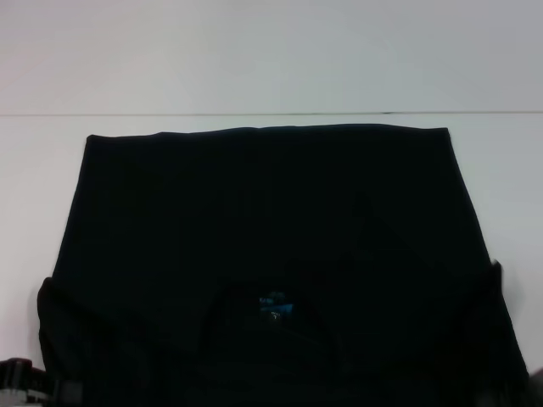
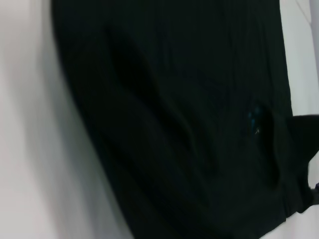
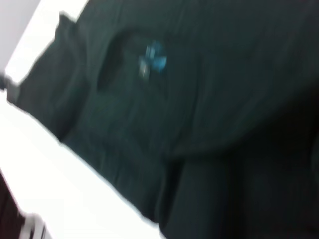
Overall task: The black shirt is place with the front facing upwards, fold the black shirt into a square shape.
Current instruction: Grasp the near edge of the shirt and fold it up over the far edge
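shirt spread on the table, collar toward the robot

the white table (image 1: 271, 85) carries the black shirt (image 1: 271, 220), laid wide so its edges can be folded in – hem at the far side, sleeves reaching both near corners. the blue label (image 1: 276, 303) shows inside the neck opening near the robot. no lettering shows here, so which face is up cannot be told. the left gripper (image 1: 21, 377) is a sliver at the near left corner, beside the sleeve – its jaws cannot be told; the right gripper is a sliver at the near right corner.
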You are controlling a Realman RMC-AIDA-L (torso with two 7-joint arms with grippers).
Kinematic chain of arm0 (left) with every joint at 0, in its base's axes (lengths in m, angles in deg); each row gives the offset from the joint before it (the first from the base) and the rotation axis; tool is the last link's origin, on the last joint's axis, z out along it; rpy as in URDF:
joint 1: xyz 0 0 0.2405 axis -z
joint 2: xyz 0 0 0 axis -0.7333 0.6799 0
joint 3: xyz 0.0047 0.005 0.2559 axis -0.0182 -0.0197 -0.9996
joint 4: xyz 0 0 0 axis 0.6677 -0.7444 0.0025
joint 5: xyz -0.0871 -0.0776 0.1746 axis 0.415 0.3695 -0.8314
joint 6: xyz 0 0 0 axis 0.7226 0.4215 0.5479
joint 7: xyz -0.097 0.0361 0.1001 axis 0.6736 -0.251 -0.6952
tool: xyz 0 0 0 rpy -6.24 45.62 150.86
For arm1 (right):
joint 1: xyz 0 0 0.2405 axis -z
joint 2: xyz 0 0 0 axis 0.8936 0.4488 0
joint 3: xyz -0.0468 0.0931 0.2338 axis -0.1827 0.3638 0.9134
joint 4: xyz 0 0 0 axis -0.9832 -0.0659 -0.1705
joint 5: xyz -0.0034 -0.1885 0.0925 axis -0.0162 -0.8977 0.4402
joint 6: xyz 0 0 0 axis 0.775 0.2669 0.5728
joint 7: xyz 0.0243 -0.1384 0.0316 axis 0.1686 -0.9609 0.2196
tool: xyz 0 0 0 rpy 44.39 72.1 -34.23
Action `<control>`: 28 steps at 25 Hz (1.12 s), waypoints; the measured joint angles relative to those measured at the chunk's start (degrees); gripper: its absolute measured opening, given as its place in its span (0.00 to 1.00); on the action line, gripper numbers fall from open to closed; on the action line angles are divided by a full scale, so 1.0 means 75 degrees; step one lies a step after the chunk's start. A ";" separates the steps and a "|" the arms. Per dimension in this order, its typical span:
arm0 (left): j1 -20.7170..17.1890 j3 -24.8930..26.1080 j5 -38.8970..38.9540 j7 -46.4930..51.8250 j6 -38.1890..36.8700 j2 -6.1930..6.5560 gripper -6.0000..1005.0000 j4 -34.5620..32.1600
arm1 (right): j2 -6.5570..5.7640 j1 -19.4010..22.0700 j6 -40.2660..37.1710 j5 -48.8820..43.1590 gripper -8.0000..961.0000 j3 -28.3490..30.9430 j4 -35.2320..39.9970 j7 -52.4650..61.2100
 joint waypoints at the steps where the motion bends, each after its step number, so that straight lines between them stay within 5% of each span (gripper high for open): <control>1: 0.0008 0.0041 0.0017 -0.0026 0.0039 -0.0002 0.06 -0.0001 | -0.0001 -0.0083 0.0068 0.0001 0.05 0.0258 -0.0091 0.0063; 8: 0.0427 0.1814 0.0056 -0.0109 0.0460 -0.0013 0.06 0.0164 | -0.0363 -0.0856 0.0509 0.0077 0.05 0.2465 -0.1314 0.0318; 14: 0.0905 0.2723 0.0581 -0.0180 0.2202 -0.0134 0.06 0.0347 | -0.0404 -0.1218 0.1563 0.1449 0.05 0.3313 -0.1908 0.0501; 20: 0.1184 0.2740 0.1898 -0.1174 0.4099 -0.0605 0.06 0.0674 | 0.0016 -0.1312 0.3494 0.3157 0.05 0.3252 -0.2598 0.0030; 24: 0.1365 0.2711 0.2464 -0.1874 0.4971 -0.1026 0.06 0.0682 | 0.0581 -0.1625 0.4800 0.3559 0.05 0.3267 -0.2768 -0.0707; 28: 0.1496 0.2704 0.2916 -0.2379 0.5615 -0.1273 0.06 0.0684 | 0.0761 -0.1786 0.5299 0.3807 0.05 0.3261 -0.2901 -0.1162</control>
